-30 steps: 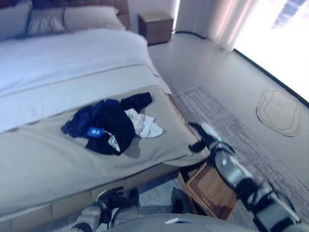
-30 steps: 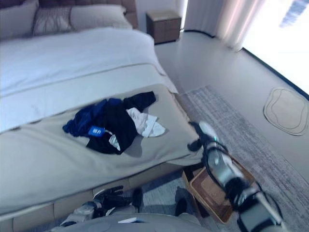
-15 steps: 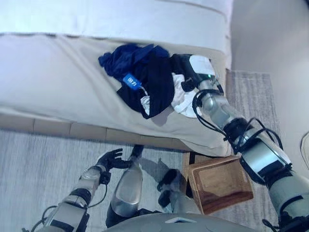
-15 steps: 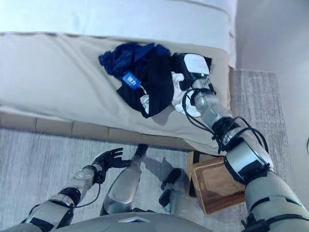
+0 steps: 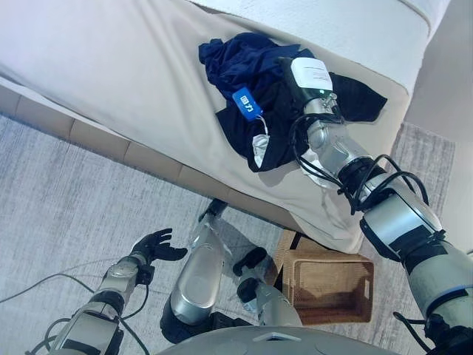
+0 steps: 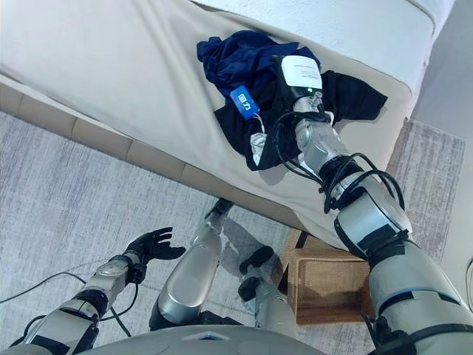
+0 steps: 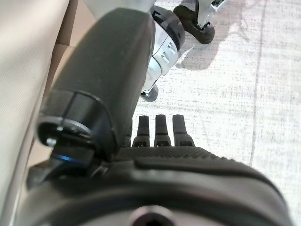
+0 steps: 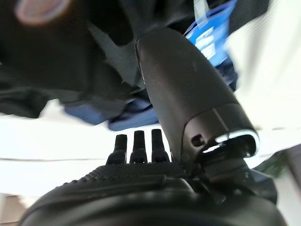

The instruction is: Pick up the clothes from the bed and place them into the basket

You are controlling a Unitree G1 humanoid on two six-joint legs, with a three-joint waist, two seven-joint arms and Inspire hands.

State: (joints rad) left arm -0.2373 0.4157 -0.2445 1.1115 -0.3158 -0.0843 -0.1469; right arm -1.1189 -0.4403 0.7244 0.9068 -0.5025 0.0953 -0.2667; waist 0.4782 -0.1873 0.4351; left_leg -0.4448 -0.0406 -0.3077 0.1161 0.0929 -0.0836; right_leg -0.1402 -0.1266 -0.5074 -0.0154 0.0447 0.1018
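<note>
A pile of dark blue and black clothes (image 5: 255, 89) with a blue tag (image 5: 247, 103) and a bit of white cloth lies on the beige bed cover (image 5: 111, 66). My right hand (image 5: 308, 77), with a white cover on its back, rests on top of the pile, reaching in from the right. In the right wrist view the hand (image 8: 141, 188) has straight fingers and the thumb stuck out, with the dark cloth (image 8: 108, 80) just past them. The wicker basket (image 5: 329, 287) stands on the floor by the bed's corner, under my right arm. My left hand (image 5: 152, 245) hangs open low over the rug.
A grey rug (image 5: 59, 200) covers the floor along the bed's side. The bed's padded base (image 5: 96, 137) runs between the rug and the cover. The white duvet (image 5: 355, 29) lies beyond the clothes.
The camera has tilted down and turned. My right hand has moved from the bed's edge onto the clothes pile. The left hand stays low by the floor.
</note>
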